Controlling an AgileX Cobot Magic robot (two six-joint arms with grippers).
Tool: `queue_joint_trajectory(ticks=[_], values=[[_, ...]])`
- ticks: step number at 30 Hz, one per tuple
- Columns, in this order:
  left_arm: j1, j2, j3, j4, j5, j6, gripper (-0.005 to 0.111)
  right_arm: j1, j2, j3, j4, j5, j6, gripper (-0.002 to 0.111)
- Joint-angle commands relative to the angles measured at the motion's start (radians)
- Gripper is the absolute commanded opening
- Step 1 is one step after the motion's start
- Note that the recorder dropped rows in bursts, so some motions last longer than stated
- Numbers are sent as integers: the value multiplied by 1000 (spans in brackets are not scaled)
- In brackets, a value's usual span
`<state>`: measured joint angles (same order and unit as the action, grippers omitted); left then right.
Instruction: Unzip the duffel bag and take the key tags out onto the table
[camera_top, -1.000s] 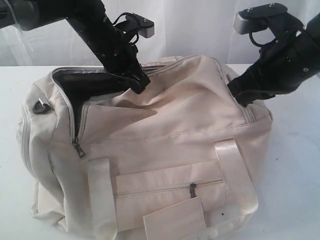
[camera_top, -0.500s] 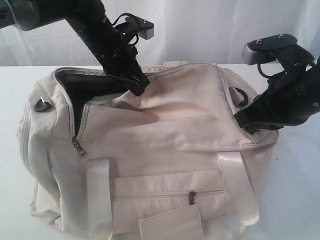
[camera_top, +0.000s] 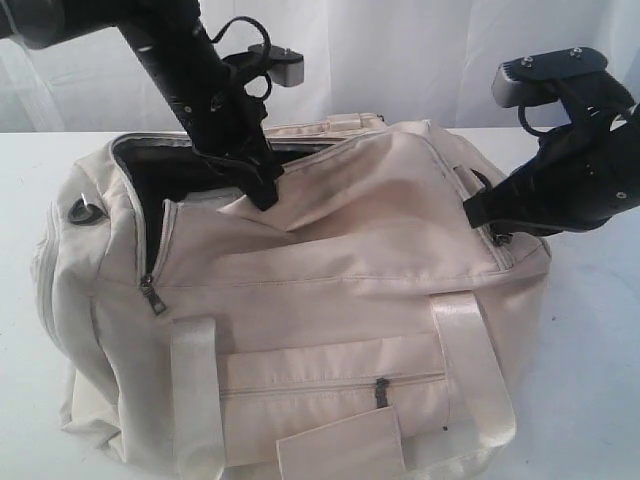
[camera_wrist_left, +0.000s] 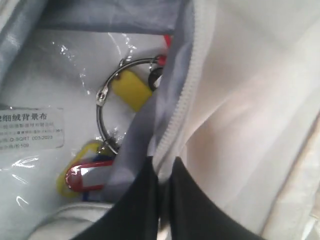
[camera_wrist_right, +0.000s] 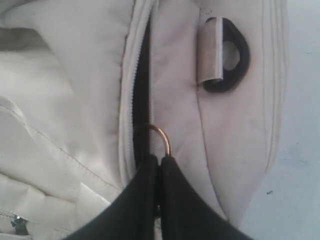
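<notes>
The cream duffel bag (camera_top: 330, 290) lies on the white table (camera_top: 590, 380), its top zip open at the left end and showing dark lining. My left gripper (camera_top: 262, 195) reaches into that opening. In the left wrist view the left gripper (camera_wrist_left: 163, 167) is shut on the bag's zip edge (camera_wrist_left: 182, 115), holding the flap up. Inside lie the key tags (camera_wrist_left: 131, 90), yellow and red on a metal ring, partly hidden by the lining. My right gripper (camera_top: 478, 212) is at the bag's right end; the right wrist view shows this gripper (camera_wrist_right: 159, 159) shut on the zip pull ring (camera_wrist_right: 162, 135).
A clear plastic packet with a printed label (camera_wrist_left: 30, 127) lies under the tags inside the bag. A black strap ring (camera_wrist_right: 227, 55) sits beside the right zip end, another ring (camera_top: 82, 213) at the left end. The front pocket zip (camera_top: 381, 392) is closed.
My right gripper has closed on the zip pull at the bag's right end. My left gripper has shifted a little left and down with the flap edge, and the bag has hardly shifted.
</notes>
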<state>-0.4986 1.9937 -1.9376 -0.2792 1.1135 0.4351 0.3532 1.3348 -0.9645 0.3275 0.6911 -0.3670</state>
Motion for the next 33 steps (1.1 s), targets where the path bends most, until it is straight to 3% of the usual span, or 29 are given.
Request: queue_joint_trajectory(ticks=[1, 4, 7, 15, 21, 28, 33], values=[[-2, -79, 4, -102, 45, 17, 0, -8, -10, 7, -8, -25, 15, 0], [-2, -109, 4, -151, 108, 17, 0, -8, -10, 7, -8, -31, 45, 2], [-2, -122, 7, -214, 108, 34, 0, -8, -10, 7, -8, -5, 64, 10], [-4, -140, 39, -289, 108, 38, 0, -8, -26, 3, -15, 26, 82, 58], [-4, -177, 100, -289, 108, 35, 0, -8, -131, -41, -87, 25, 131, 59], [-4, -287, 196, -315, 108, 55, 0, -8, -273, -60, -412, 68, 394, 59], [-7, -364, 300, -400, 108, 58, 0, -8, -351, -60, -433, 80, 414, 59]])
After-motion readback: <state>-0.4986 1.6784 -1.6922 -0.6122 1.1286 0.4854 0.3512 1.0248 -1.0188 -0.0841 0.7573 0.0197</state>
